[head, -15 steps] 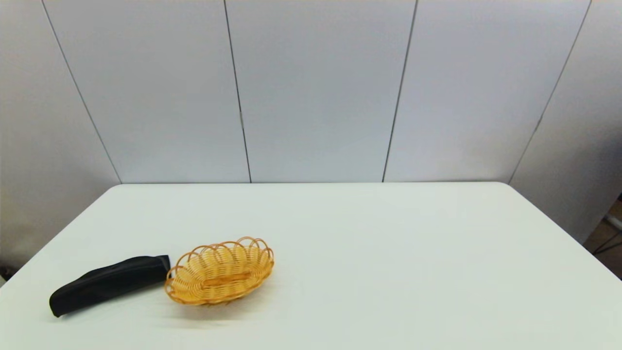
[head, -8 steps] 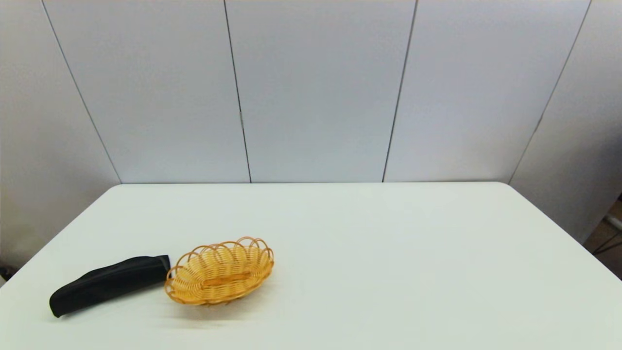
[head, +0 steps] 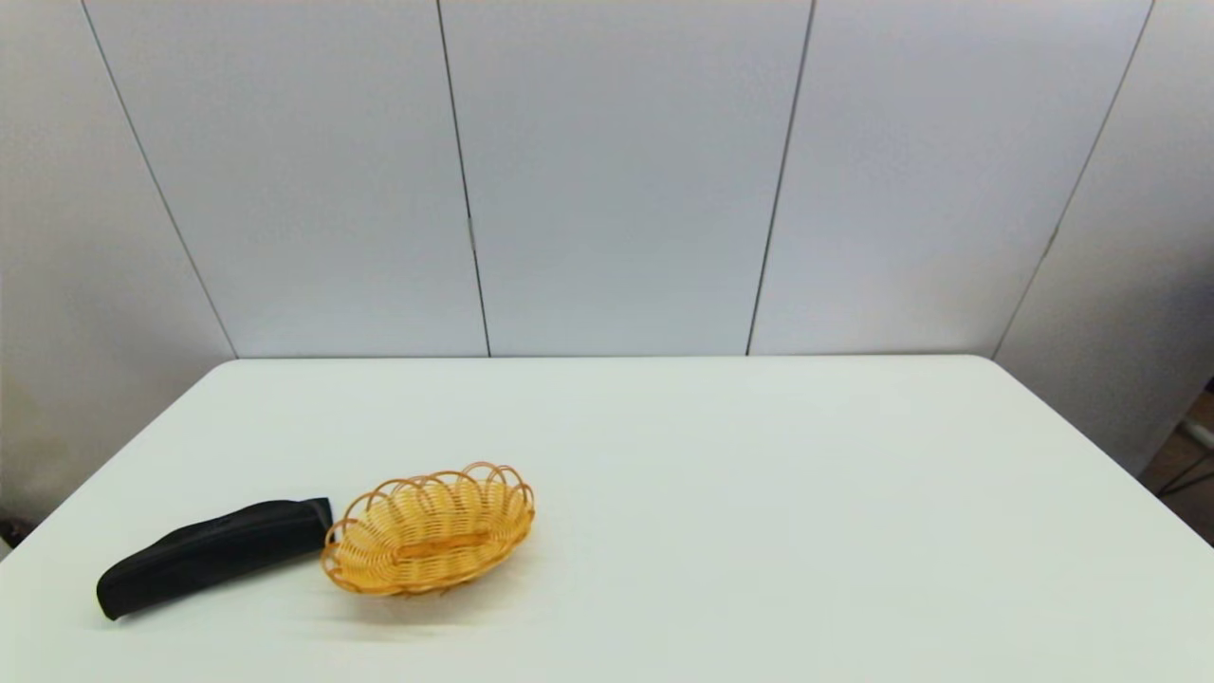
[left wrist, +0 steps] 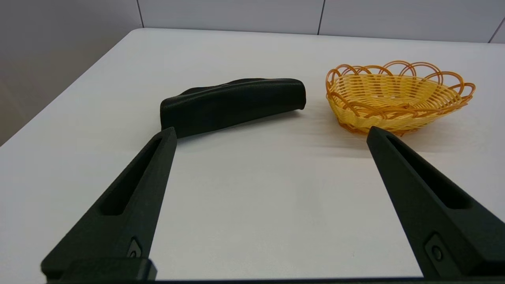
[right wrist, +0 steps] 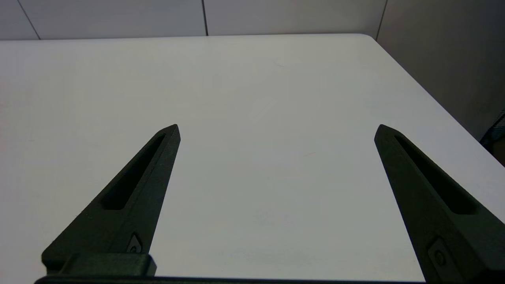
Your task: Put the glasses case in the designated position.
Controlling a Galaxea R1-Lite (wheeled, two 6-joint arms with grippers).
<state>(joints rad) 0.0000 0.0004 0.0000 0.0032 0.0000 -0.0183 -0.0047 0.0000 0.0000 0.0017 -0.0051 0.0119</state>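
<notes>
The matte black glasses case [head: 213, 555] lies flat on the white table at the near left, its right end almost touching the orange-yellow wicker basket [head: 429, 529]. The left wrist view shows the same glasses case [left wrist: 232, 104] and the basket [left wrist: 398, 96] beyond my left gripper [left wrist: 272, 134], which hangs open and empty above the table, a short way back from the case. My right gripper [right wrist: 276, 130] is open and empty over bare table on the right side. Neither arm shows in the head view.
The table's left edge [left wrist: 59, 98] runs close beside the case. The right edge and far right corner [right wrist: 410, 75] lie ahead of the right gripper. Grey wall panels [head: 616, 180] stand behind the table.
</notes>
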